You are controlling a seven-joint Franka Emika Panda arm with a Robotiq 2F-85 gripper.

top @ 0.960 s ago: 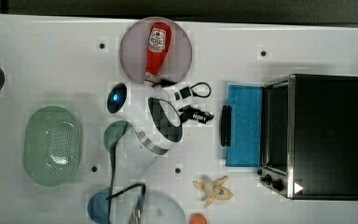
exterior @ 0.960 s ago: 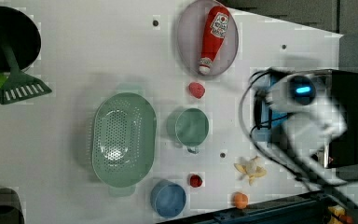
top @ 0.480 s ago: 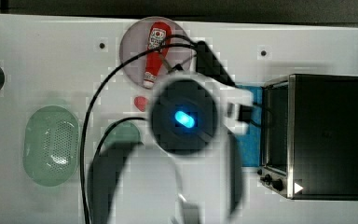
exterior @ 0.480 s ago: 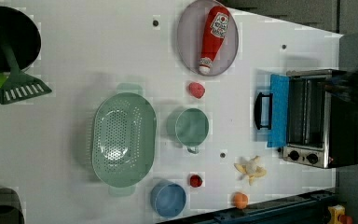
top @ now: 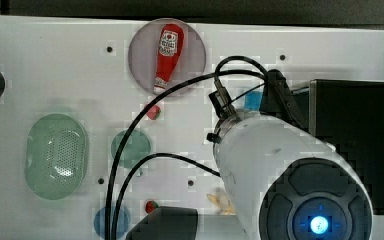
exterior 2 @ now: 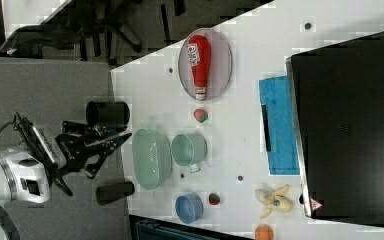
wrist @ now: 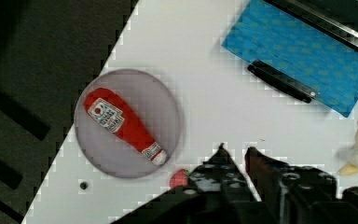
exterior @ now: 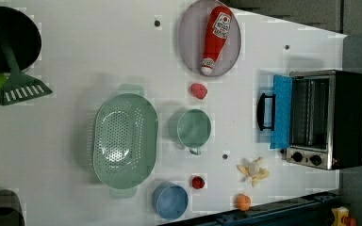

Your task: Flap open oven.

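The oven (exterior: pixel 325 117) stands at the left view's right, black on top with a silver frame. Its blue door (exterior: pixel 281 110) is flapped down flat on the table, and the dark bar handle (exterior: pixel 265 111) points toward the table's middle. The right view shows the oven (exterior 2: pixel 350 125) and the flat door (exterior 2: pixel 280 130) too. My gripper (exterior 2: pixel 115 150) hangs high over the table. In the wrist view my gripper (wrist: pixel 235 150) is open by a narrow gap with nothing in it, apart from the door (wrist: pixel 303 56) and handle (wrist: pixel 282 81).
My arm (top: pixel 280 165) looms large in the top view's lower right. A ketchup bottle (exterior: pixel 215 37) lies on a grey plate (exterior: pixel 188 42). A green colander (exterior: pixel 125 139), green cup (exterior: pixel 194 128), blue bowl (exterior: pixel 169 201), banana (exterior: pixel 253 170) and black pot (exterior: pixel 2 37) share the table.
My arm has risen straight up and out of the left view, and now looms large in the top view. The door lies flat throughout.
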